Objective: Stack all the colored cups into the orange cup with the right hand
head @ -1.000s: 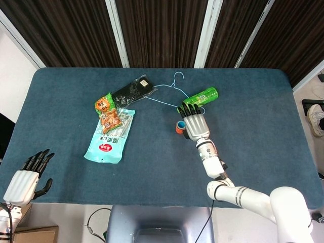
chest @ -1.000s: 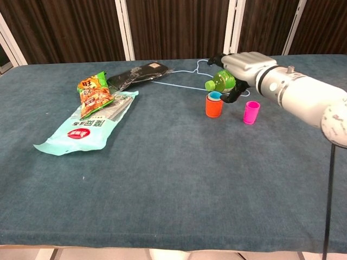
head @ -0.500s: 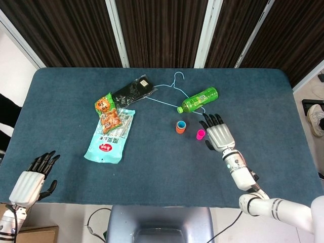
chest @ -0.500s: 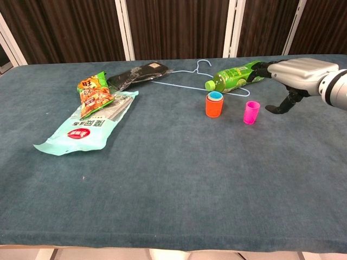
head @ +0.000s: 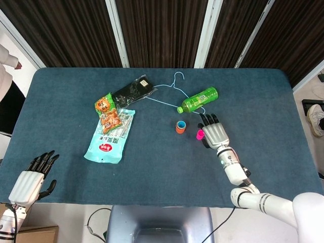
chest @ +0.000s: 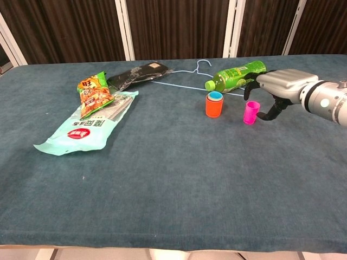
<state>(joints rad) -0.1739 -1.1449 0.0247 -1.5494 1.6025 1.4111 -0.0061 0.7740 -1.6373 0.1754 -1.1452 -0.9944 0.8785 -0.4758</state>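
Each hand has a ribbed silver-white back and slim black fingers, seen on the right hand (head: 214, 133) and the left hand (head: 31, 178). The right forearm (chest: 325, 101) is glossy white-grey, jointed in rounded segments with dark seams.

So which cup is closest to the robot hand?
The pink cup. It stands alone right beside the right robot hand, while the orange cup, with a blue cup inside it, sits farther left.

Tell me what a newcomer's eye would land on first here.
The bright pink cup stands right of the orange cup, with the right hand open beside it. Behind them a green bottle lies on its side; snack packets sprawl on the left of the table.
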